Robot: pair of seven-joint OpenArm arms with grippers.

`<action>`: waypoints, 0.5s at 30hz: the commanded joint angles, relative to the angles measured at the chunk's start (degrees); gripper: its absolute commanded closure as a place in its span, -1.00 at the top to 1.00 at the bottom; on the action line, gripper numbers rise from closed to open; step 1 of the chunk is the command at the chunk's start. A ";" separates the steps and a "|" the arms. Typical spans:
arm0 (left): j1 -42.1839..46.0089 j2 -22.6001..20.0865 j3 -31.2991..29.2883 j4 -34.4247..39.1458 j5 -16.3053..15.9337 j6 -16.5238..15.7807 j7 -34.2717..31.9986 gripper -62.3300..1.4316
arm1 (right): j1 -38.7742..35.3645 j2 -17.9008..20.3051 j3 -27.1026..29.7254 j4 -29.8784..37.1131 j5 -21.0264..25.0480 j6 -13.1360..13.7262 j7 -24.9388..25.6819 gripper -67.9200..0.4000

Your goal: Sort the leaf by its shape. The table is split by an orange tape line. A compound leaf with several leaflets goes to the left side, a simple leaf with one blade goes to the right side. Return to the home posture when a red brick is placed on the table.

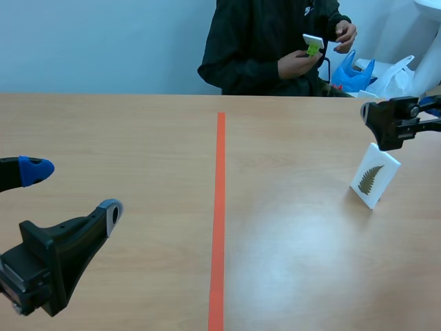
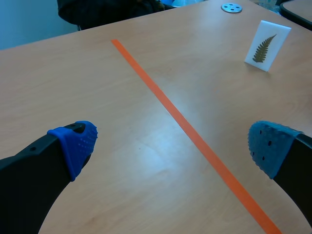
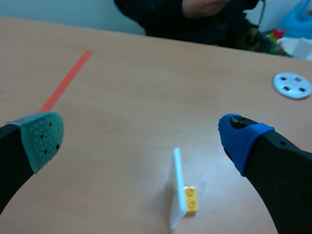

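Bags: blue bag [image 1: 353, 74] and white plastic bag [image 1: 400, 76] past the worktop's far edge, right of the tape line [image 1: 219, 214]; contents cannot be made out.
Leaf card: leaf card [image 1: 375, 175], a flat white rectangle, stands nearly upright, well right of the tape line. It is printed with a dark, fern-like leaf of many small leaflets.
Prop: small yellow studded brick [image 3: 191, 200] touches the card's foot on the side facing the right wrist camera.
Right claw: right claw [image 3: 142, 135] is spread wide, one pad grey-green and one blue, both dotted. It hangs over the card on the same side of the line, the card's thin edge showing between the fingers, nothing pinched.
Left claw: left claw [image 2: 173, 144] is spread, blue dotted pads, left of the tape line, gripping nothing.
Disc: round metal disc [image 3: 291, 85] with holes lies flat, far right of the line.
Worktop: worktop [image 1: 138, 138] is pale wood grain, smooth, slightly glossy; one straight orange strip.
Room: plain light-blue wall. A person [image 1: 262, 48] in a dark top sits across, just right of the line, holding a small white card [image 1: 313, 43].
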 commanded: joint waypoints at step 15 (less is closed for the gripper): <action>-0.02 0.42 -0.31 0.76 -0.33 -0.17 -0.81 1.00 | -24.96 -1.81 -0.13 29.35 2.01 0.52 -3.17 1.00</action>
